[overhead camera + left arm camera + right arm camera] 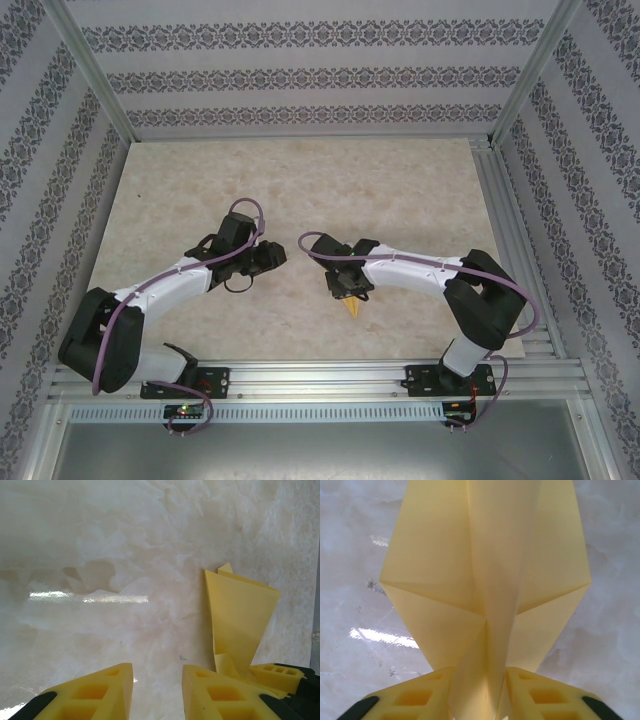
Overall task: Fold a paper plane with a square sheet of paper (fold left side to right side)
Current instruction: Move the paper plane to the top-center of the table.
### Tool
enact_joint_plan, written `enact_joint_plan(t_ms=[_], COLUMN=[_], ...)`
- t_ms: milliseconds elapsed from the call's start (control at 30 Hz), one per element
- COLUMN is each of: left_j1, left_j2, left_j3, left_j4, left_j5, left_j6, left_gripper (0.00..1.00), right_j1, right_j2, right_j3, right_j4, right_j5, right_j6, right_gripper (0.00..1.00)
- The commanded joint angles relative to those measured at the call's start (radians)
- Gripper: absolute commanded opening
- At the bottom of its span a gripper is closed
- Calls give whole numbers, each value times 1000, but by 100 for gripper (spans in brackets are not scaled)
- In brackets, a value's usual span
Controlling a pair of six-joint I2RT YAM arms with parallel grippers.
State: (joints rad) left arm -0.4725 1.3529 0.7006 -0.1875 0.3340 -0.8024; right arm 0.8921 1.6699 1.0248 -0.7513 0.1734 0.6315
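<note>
Paper plane (351,305), yellow-orange, shows from above as a small pointed tip. It pokes toward the near edge from under the head of the right arm (420,268), over a pale marble-patterned bench (300,180). The left arm (170,285) extends in from the opposite side, its head near the right arm's head but apart from it.

Left wrist camera: the two yellow left fingers (100,692) stand apart with bare bench between them, gripping nothing. Just to their right, the paper plane fans out upward in the frame from a narrow lower end. That lower end sits against one of the right fingers (279,671), low in the right corner.

Right wrist camera: the right fingers stand part open around the centre fold of the paper plane, one finger on each side. Beyond them the paper widens into two creased wings that slope off left and right, with glossy bench behind.
</note>
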Motion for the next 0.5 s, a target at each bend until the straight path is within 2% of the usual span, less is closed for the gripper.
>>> enact_joint_plan(t_ms=[0,267,467], left_j1=[-8,-8,-9], left_j2=[-22,-26,-25], left_j3=[-8,-3,-4], left_j4=[-6,-16,-22], left_j5=[-9,-13,-16], left_j6=[-3,-1,-2], left_gripper=[33,34,34], right_j1=[-23,-62,-86], right_j2=[-10,-13,-14], right_j3=[-31,-51,-83], right_j4=[29,45,66], right_j5=[-11,-15,-22], right_j6=[4,-17,-26], right_gripper=[29,28,24])
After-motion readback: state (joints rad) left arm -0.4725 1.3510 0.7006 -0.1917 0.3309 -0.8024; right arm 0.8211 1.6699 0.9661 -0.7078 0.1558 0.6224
